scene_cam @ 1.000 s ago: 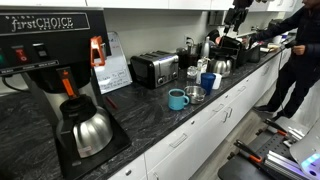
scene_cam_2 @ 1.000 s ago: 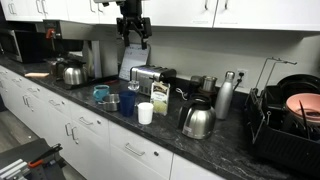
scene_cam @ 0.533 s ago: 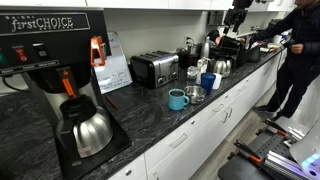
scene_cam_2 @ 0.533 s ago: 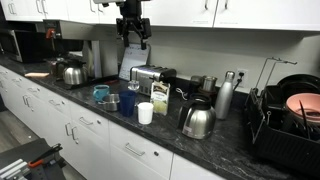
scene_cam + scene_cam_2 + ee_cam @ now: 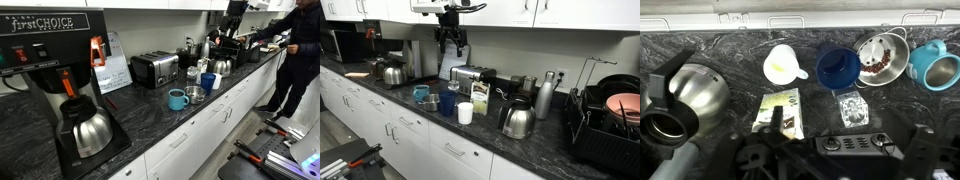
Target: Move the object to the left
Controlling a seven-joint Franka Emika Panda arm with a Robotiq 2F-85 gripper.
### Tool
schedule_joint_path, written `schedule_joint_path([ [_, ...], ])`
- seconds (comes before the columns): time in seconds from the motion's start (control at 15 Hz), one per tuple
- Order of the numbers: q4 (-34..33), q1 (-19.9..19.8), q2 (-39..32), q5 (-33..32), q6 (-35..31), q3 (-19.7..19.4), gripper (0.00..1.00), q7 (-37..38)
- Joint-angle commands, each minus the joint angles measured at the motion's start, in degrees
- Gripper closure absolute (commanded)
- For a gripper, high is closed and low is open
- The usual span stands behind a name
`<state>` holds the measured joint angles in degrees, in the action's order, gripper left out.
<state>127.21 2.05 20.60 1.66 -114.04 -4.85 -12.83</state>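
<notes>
tool: high up, jaws spread | clear glass: well below it

This is an office break-room kitchen. A long dark stone counter runs over white cabinets. A commercial "First Choice" coffee brewer stands near one end and a dish rack near the other, with a toaster along the back edge and steel carafes nearby.

The small clear handleless drinking glass stands upright on the dark speckled counter, its mouth facing up at me in my wrist view. It sits between the blue cup and the silver toaster, near both, its walls see-through.
</notes>
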Motion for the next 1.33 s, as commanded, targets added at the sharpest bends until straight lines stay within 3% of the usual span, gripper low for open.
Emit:
schedule_joint_path([
  [0.0, 0.4, 1.15, -0.39, 0.96, -0.96, 1.02, 0.0, -3.4],
  [1.27, 0.69, 2.96, -2.24, -0.9, -2.23, 4.08, 0.0, -2.96],
])
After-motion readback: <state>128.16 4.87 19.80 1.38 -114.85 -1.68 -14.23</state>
